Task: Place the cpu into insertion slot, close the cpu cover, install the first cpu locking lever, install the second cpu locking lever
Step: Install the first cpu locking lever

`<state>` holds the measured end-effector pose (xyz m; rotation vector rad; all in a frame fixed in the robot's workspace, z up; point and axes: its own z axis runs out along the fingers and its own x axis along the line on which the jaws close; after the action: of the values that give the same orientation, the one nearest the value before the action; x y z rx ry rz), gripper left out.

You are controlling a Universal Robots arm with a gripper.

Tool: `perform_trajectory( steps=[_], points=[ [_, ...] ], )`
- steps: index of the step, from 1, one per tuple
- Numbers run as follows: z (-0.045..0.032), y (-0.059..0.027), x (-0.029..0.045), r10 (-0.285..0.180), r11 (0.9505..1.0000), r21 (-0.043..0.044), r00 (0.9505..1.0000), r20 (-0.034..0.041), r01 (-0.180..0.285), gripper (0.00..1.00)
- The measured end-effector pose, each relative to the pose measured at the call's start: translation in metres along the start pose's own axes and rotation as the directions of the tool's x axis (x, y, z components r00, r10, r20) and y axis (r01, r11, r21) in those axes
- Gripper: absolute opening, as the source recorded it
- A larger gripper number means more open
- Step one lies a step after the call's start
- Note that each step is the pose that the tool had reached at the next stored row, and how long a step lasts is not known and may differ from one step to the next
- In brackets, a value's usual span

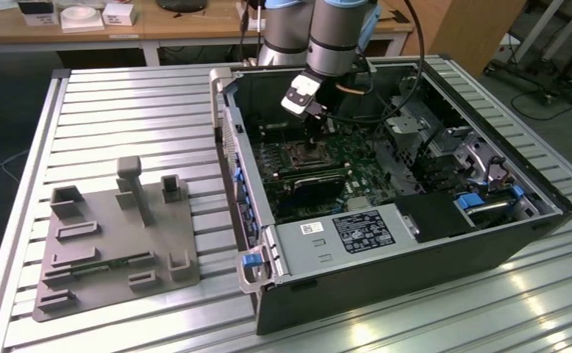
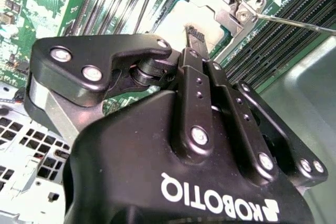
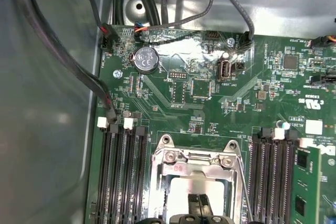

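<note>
Black and narrow, the two fingers of the gripper (image 2: 195, 34) stand pressed together, with no more than a seam between them and nothing held. In the exterior view the arm (image 1: 337, 33) stands at the far side of the table (image 1: 119, 103). Its wrist is bent so that the gripper points steeply down into the open case (image 1: 414, 272), which lies on its side. The fingertips (image 3: 194, 203) are aimed at the slot (image 1: 301, 157) in the middle of the green board (image 3: 210, 108). In both wrist views they stand right over the cpu (image 3: 177, 195); I cannot tell whether they touch it.

The cpu sits in the slot. Its pale silver-grey top lies flat and shows through the square window of the cover (image 3: 197, 157). The cover is a silvery frame lying down around the cpu, with two screw heads along one edge. In the second wrist view a thin metal lever (image 2: 294, 22) runs out from one corner of the slot and slants over the memory slots (image 2: 283, 43). Those long dark slots flank the cpu on both sides.

On the exterior view's left a grey tray (image 1: 119, 243) with raised holders rests on the table, well apart from the case.
</note>
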<state>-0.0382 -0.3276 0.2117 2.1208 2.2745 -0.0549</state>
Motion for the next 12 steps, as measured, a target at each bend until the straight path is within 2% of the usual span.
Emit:
perform_trajectory(
  steps=[8, 10, 12],
  points=[
    [-0.0226, 0.0, -0.0011, -0.005, 1.0, -0.0002, 1.0, 0.0, 0.005, 0.1],
    [-0.0245, 0.0, -0.0012, -0.011, 0.9999, -0.0005, 0.9999, 0.0001, 0.011, 0.1],
    [-0.0244, 0.0001, -0.0011, -0.042, 0.9991, -0.0021, 0.9991, 0.0001, 0.042, 0.1]
  ],
)
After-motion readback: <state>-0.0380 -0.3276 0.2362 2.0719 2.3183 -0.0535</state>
